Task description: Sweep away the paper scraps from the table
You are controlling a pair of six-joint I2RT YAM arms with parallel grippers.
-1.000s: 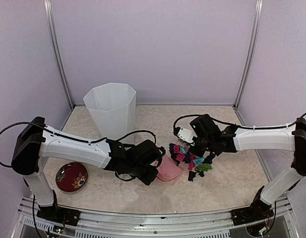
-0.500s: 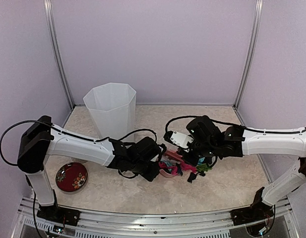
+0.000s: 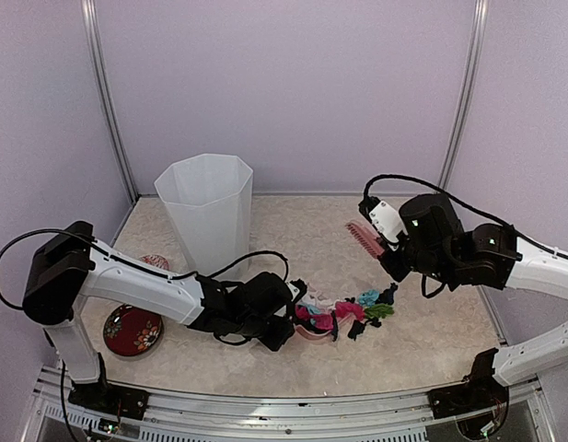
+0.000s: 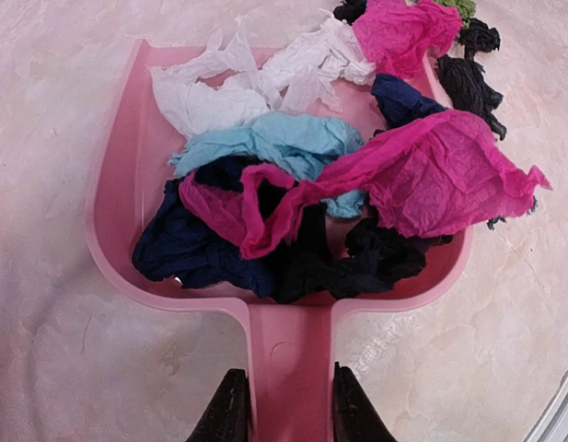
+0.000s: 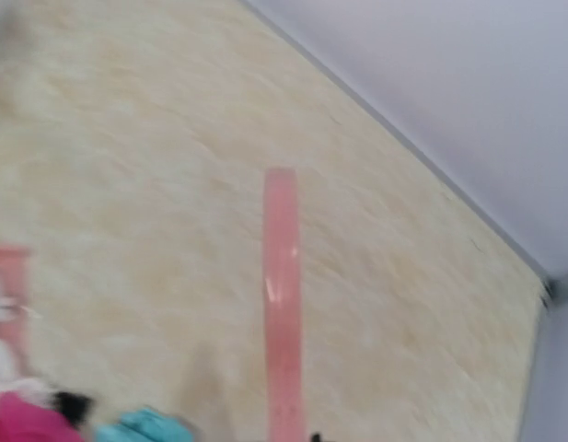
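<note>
My left gripper [image 3: 288, 322] is shut on the handle of the pink dustpan [image 3: 313, 330], which lies flat on the table [image 3: 412, 341]. In the left wrist view my gripper [image 4: 284, 414] pinches the handle, and the pan [image 4: 118, 212] holds white, teal, magenta, navy and black paper scraps [image 4: 293, 147]. More scraps [image 3: 376, 308] in teal, green, black and magenta lie on the table just right of the pan's mouth. My right gripper [image 3: 383, 235] is shut on the pink brush [image 3: 364, 238], raised above the table behind and right of the scraps. The brush [image 5: 282, 304] appears blurred in the right wrist view.
A tall white bin [image 3: 206, 207] stands at the back left. A red patterned dish [image 3: 133, 329] sits at the front left, and another [image 3: 156, 262] peeks out behind my left arm. Lilac walls enclose the table.
My right gripper has swept scraps leftward into the dustpan, then lifted the brush up and back to the right. The left gripper has held the dustpan nearly in place.
</note>
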